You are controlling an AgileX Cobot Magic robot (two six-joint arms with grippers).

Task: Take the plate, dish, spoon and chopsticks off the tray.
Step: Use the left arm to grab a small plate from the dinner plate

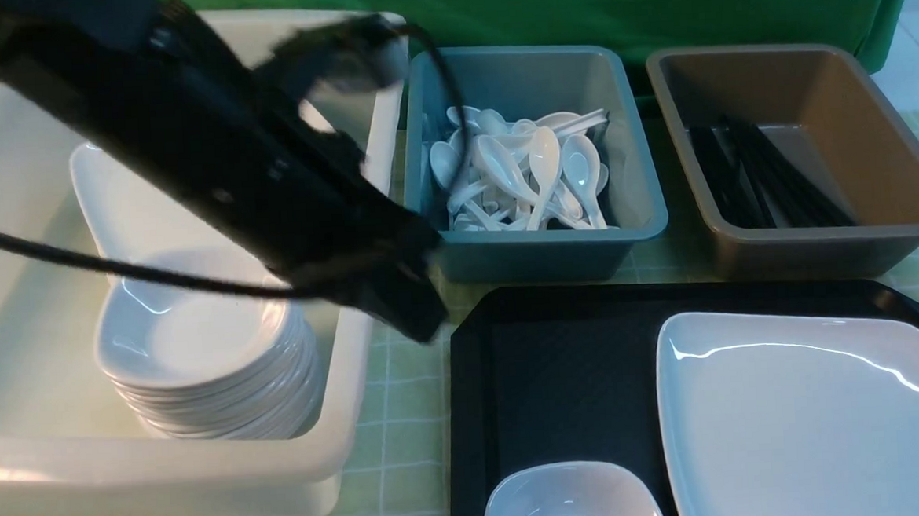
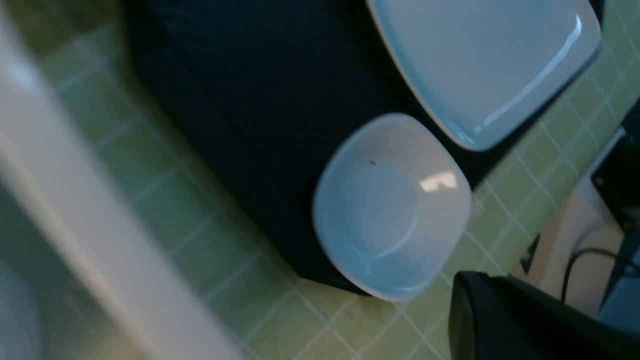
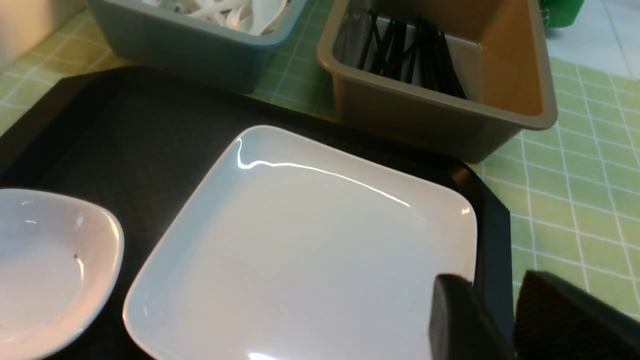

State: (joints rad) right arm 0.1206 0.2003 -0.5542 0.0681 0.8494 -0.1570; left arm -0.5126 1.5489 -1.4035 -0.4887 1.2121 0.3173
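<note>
Small glossy white squarish bowl sits at the near edge of the black diamond-textured plastic tray. Just beside it lies the large glossy white square plate with rounded corners. White plastic soup spoons fill the blue-grey tub. Thin black chopsticks lie in the brown tub. Left hand, blurred, is clenched above the green checked worktop. Right hand hovers released at the plate's corner.

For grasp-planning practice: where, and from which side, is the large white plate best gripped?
Grip the plate by its upturned right rim, probably from the robot's right: it lies flat on the tray, too wide to span, and the right gripper hangs open by that edge.
</note>
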